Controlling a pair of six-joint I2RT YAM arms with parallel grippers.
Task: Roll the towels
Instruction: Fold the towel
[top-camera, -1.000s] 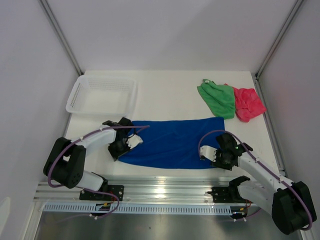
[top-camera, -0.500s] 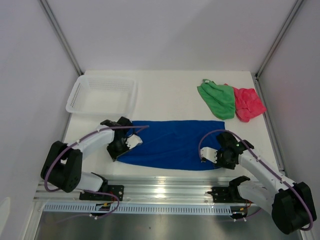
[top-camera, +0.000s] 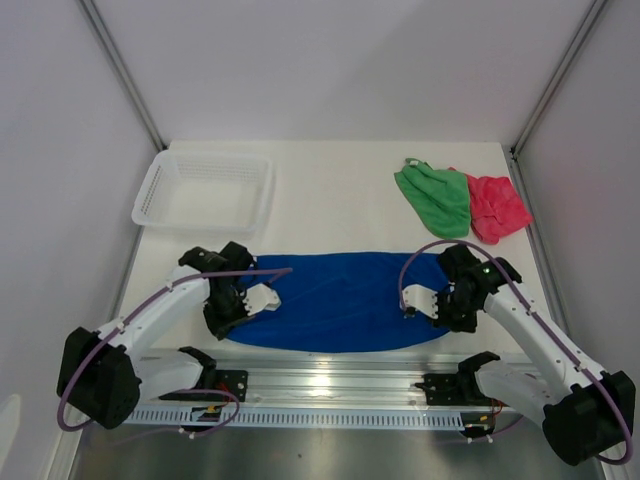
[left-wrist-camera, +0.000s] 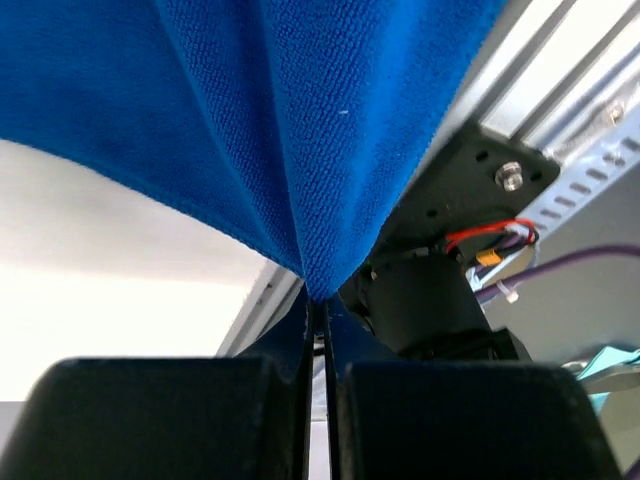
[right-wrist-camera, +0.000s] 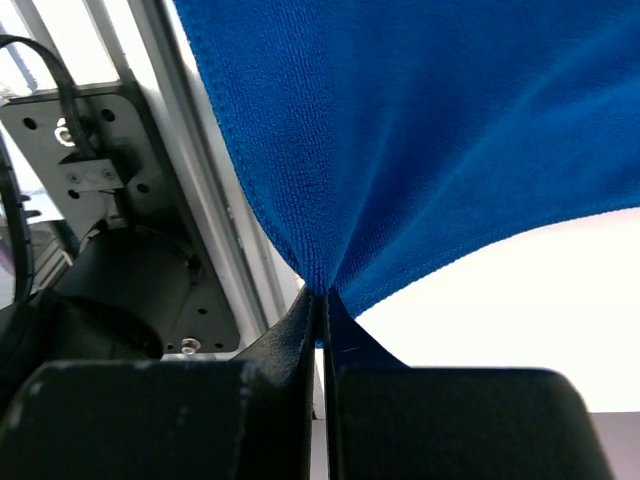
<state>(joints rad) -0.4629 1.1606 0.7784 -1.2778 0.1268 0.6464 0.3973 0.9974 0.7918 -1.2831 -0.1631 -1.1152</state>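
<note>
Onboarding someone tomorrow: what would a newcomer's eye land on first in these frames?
The blue towel stands out first. It is stretched across the near middle of the table, with the left gripper and right gripper each shut on one end. Next come the green towel and pink towel, crumpled side by side at the far right, and the white basket at the far left.

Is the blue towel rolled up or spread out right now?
Spread out, not rolled: the blue towel stretches wide between the left pincer and the right pincer, each shut on one end.
</note>
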